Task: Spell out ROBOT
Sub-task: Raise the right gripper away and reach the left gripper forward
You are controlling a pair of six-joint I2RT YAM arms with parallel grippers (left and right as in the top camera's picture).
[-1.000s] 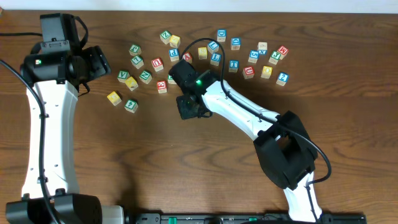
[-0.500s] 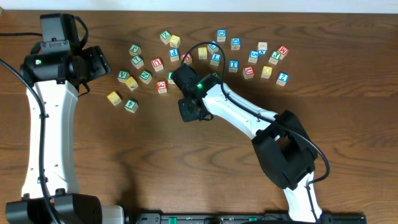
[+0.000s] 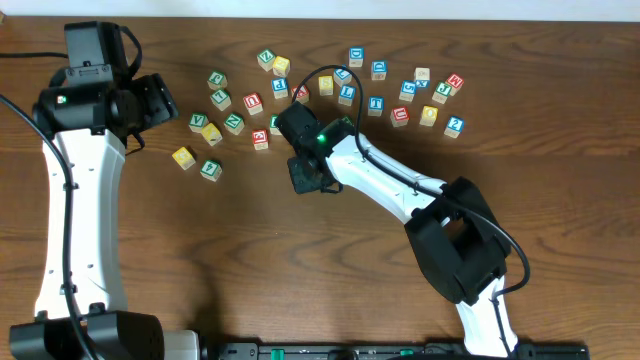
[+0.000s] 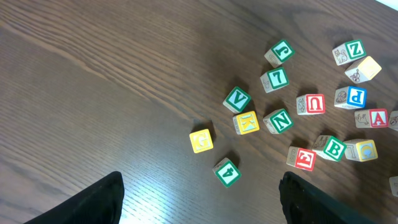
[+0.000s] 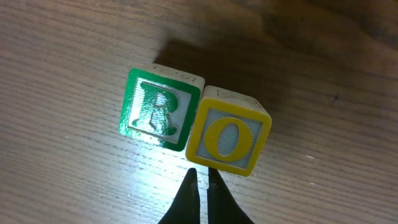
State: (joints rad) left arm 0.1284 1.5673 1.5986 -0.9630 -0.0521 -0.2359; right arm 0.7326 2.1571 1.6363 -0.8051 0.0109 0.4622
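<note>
1. R block (image 5: 160,111): green, on surface (image 5: 74,50), touching O block.
2. O block (image 5: 231,138): yellow, right of R.
3. Right gripper (image 5: 200,177): clenched, empty, just beside O.
4. Left gripper (image 4: 200,186): released, over loose blocks (image 4: 280,121).

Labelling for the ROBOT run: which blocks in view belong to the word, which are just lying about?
Job: green R block, yellow O block (side by side), green B block.
Lying about: green V block, yellow K block, green N block, red U block, red A block.
</note>
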